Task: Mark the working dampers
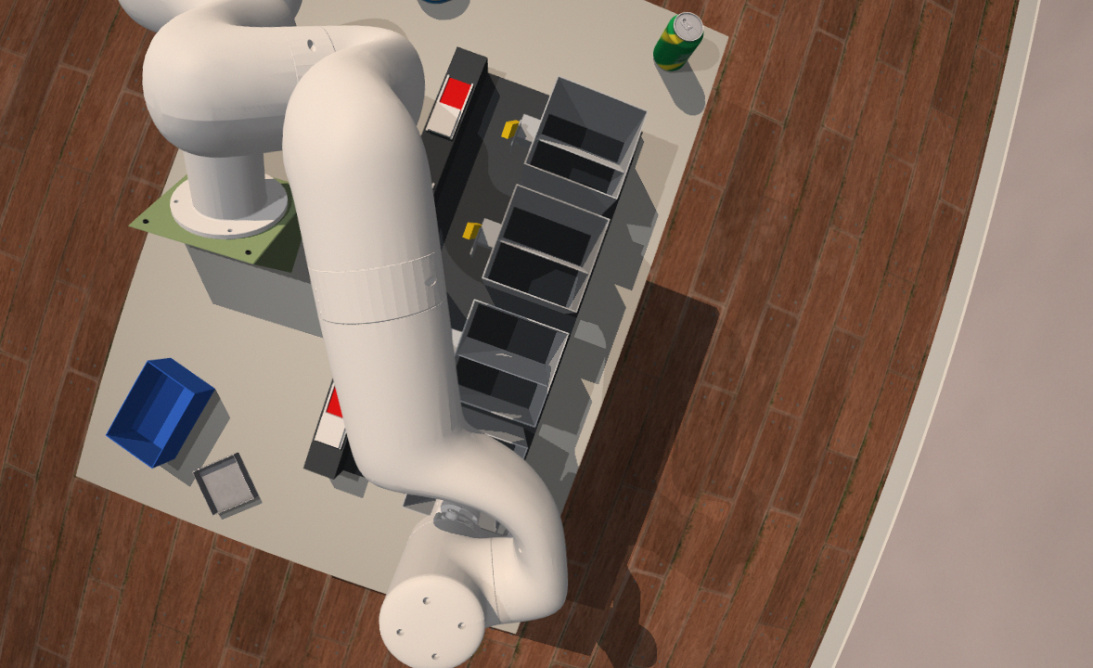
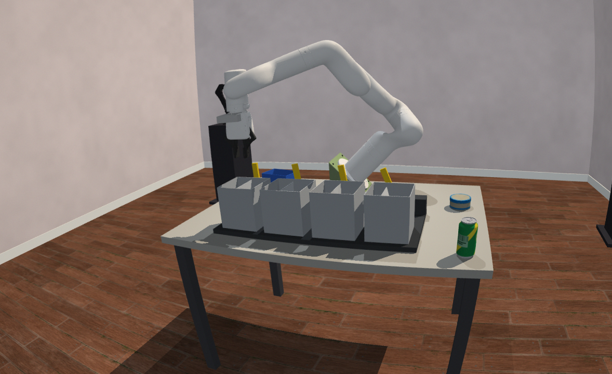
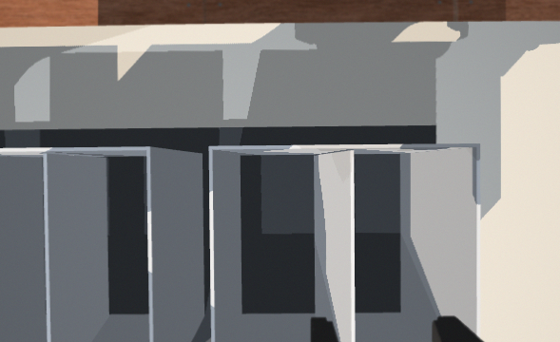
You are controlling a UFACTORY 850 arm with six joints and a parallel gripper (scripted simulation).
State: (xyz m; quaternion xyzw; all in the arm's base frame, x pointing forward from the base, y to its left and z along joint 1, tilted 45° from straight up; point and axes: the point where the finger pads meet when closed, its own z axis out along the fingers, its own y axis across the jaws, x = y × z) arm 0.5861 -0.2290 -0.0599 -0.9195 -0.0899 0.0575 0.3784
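Four grey open-topped dampers stand in a row on a dark base plate [image 2: 317, 237], each with a yellow lever behind it. In the front view the leftmost damper [image 2: 240, 206] is below my gripper [image 2: 242, 156], which hangs in the air above its lever [image 2: 255, 169]. The wrist view looks down into this end damper; its pale blade [image 3: 337, 237] stands nearly edge-on. My fingertips are partly apart with nothing between them. From above, two sliders [image 1: 454, 103] [image 1: 332, 415] show red beside a white cover; my arm hides the other sliders.
A green can [image 2: 466, 237] and a blue-white tin [image 2: 460, 201] sit at the table's right end. A blue bin [image 1: 160, 411] and a small grey tray [image 1: 225, 484] lie near the left corner. A black pedestal [image 2: 222, 158] stands behind the table.
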